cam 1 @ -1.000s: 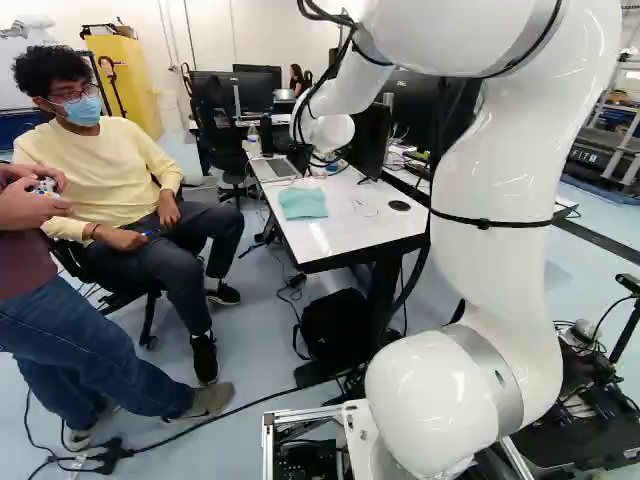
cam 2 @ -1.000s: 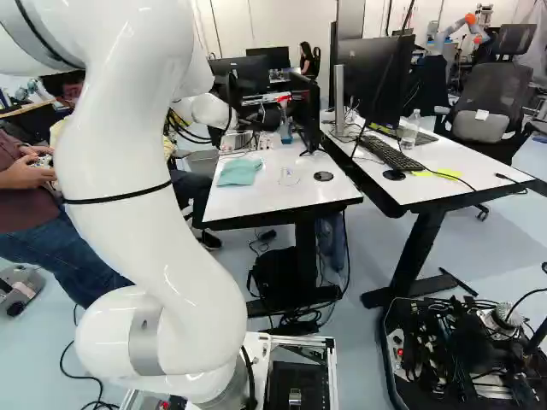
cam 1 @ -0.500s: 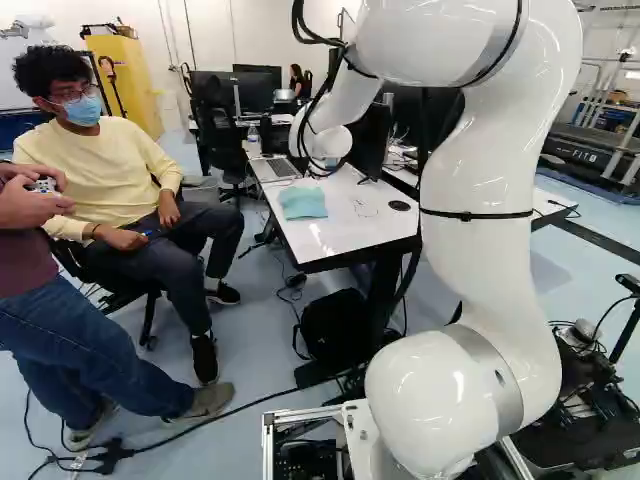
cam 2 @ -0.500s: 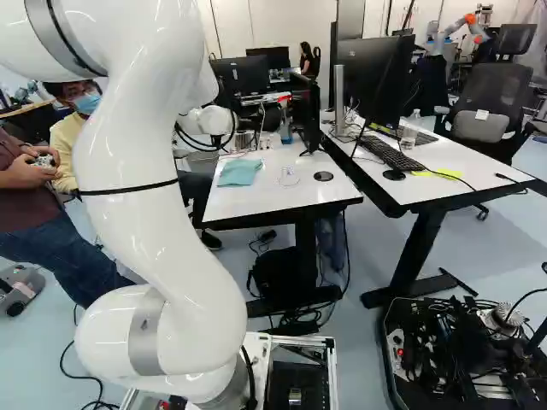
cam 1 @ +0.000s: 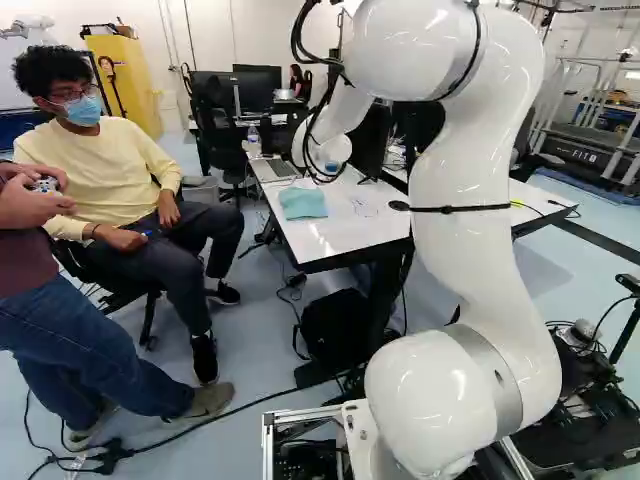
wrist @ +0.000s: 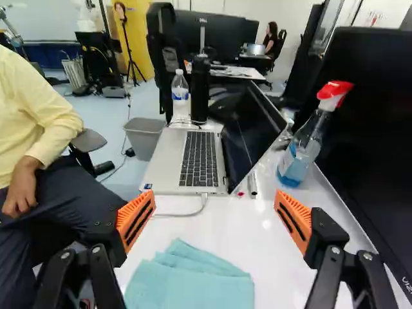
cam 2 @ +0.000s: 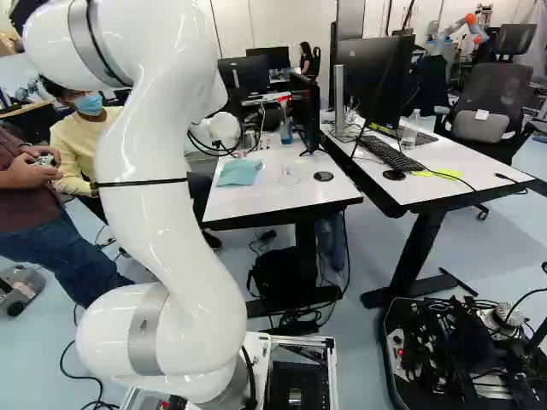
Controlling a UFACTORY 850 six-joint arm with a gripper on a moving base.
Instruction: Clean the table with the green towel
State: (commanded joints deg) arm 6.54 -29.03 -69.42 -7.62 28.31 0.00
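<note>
Your tool (wrist: 214,220) has its fingers wide apart, gripping nothing. Below it, the folded green towel (wrist: 193,286) lies on the table (cam 2: 256,202), close to its left edge. Expect it light, soft and limp; pinch the middle through all its layers, or only the top fold may lift. Beyond sit your laptop (wrist: 199,161) and spray bottle (wrist: 295,165), well clear of that pinch.

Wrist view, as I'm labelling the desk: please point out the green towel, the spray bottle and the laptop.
Green towel (wrist: 193,286), wrist view: middle of its cloth.
Spray bottle (wrist: 295,167), wrist view: its lower body.
Laptop (wrist: 199,161), wrist view: its keyboard.
</note>
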